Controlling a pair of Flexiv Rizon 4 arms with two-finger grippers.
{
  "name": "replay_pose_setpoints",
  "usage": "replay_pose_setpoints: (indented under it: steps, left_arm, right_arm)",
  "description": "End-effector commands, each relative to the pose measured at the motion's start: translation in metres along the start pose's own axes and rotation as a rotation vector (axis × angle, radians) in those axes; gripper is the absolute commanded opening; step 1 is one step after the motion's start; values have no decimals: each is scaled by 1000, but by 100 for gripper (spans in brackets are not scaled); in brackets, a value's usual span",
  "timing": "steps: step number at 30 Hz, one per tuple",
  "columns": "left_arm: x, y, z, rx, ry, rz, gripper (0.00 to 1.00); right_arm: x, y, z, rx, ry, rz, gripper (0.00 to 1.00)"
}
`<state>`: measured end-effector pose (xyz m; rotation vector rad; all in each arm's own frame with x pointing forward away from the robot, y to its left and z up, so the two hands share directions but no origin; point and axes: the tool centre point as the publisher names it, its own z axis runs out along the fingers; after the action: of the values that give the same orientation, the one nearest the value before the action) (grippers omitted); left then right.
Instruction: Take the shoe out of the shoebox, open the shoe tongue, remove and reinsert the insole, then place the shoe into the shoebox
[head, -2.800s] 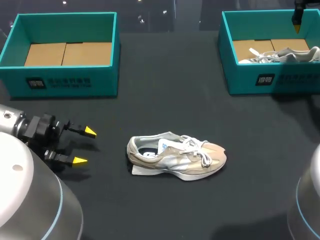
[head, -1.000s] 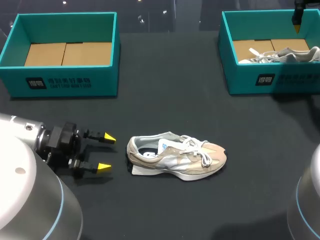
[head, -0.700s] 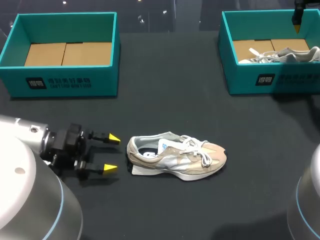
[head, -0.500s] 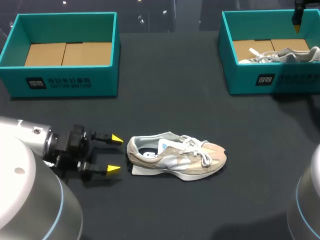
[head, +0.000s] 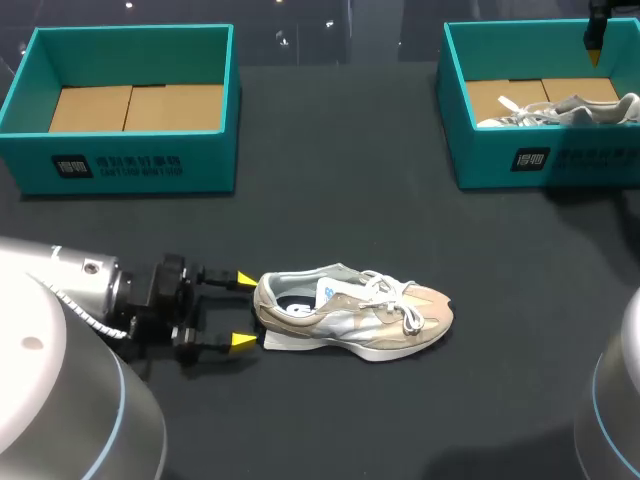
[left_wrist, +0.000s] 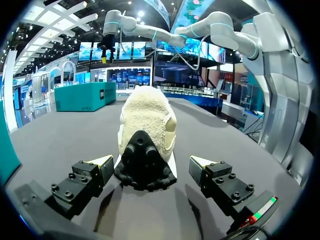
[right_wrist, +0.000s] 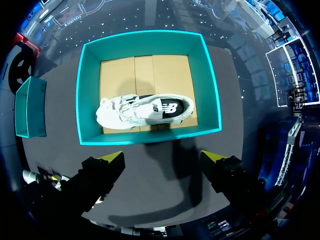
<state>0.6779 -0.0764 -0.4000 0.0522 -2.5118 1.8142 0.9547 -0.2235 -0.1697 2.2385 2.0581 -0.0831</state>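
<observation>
On the dark surface (head: 330, 200), near its middle, a beige shoe (head: 350, 312) is lying on its sole, heel pointing toward my left arm and toe toward the right. Its white laces are sitting loose over the tongue. The left gripper (head: 242, 310) is sitting low at the heel, its fingers spread wide, one yellow tip on each side of the heel's back end. In the left wrist view the gripper (left_wrist: 152, 162) is showing the same thing: the shoe's (left_wrist: 147, 125) fleecy heel collar and black heel patch are standing between the two tips, with a gap visible on each side, so neither finger is pressing it.

An open teal shoebox (head: 130, 165) is standing at the far left of the surface, showing only its cardboard floor. A second teal shoebox (head: 540, 160) is standing at the far right, with a white shoe (head: 570, 108) lying inside it. The right gripper (right_wrist: 162, 158) is hanging above this box (right_wrist: 150, 137), fingers spread and holding nothing, looking straight down on the white shoe (right_wrist: 145, 111), which is lying on its sole.
</observation>
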Motion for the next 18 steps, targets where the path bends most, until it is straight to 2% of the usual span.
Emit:
replay_pose_setpoints:
  steps: [1, 18]
  left_arm:
    - [-3, 1, 9, -2, -4, 2, 100]
    - [-14, 3, 22, 0, 3, 24, 100]
  right_arm:
    - [0, 0, 0, 0, -1, 1, 100]
    - [0, 0, 0, 0, -1, 1, 100]
